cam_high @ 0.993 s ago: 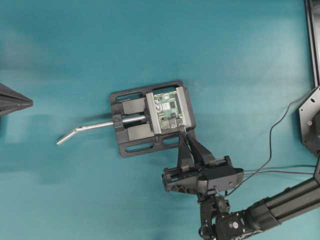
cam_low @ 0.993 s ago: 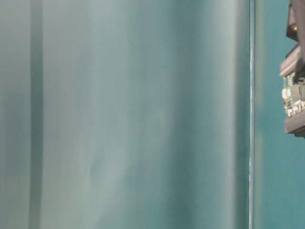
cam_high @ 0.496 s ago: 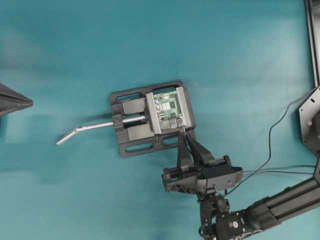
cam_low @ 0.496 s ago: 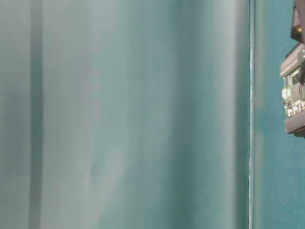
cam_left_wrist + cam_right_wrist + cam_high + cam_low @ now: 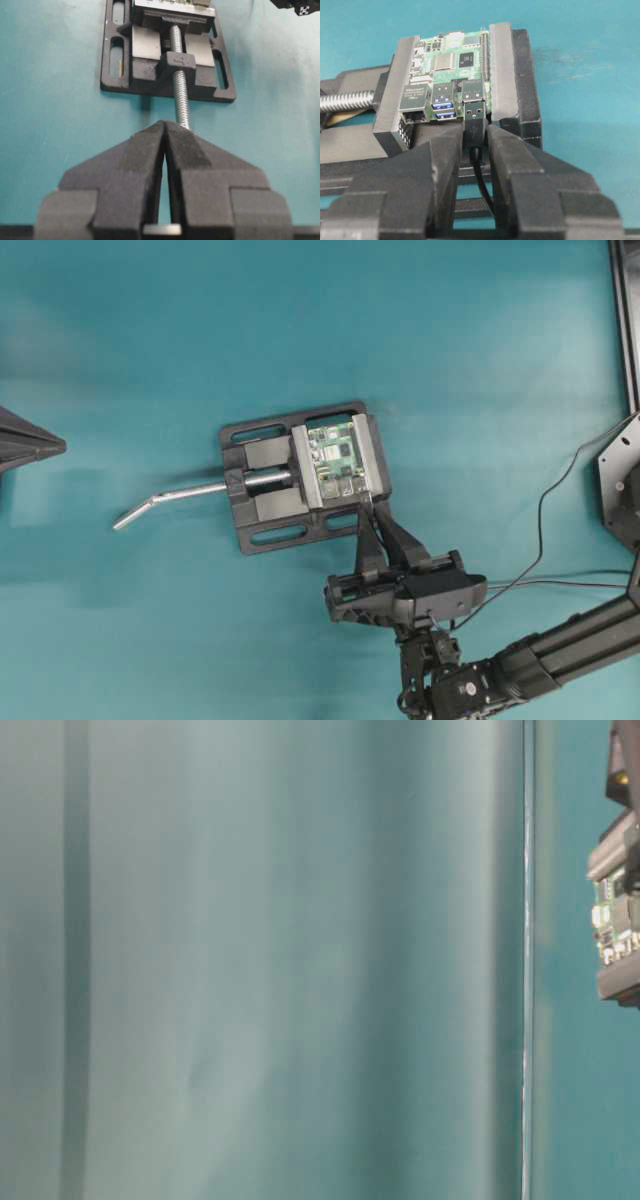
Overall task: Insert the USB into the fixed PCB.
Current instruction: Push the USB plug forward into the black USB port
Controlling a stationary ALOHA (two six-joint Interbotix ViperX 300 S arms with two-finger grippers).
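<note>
right hand (image 5: 476,132) grasps the usb (image 5: 474,116), its metal tip at a port on the fixed pcb (image 5: 451,65) in the vise (image 5: 520,80). left hand (image 5: 165,145) clenched, empty. slight misalignment could jam the plug against the port's edge.

lab bench; vise (image 5: 300,476), teal mat (image 5: 150,340)

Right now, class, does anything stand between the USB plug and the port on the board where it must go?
Nothing visible: the USB, pinched in the right hand, sits at a port on the fixed PCB.
</note>
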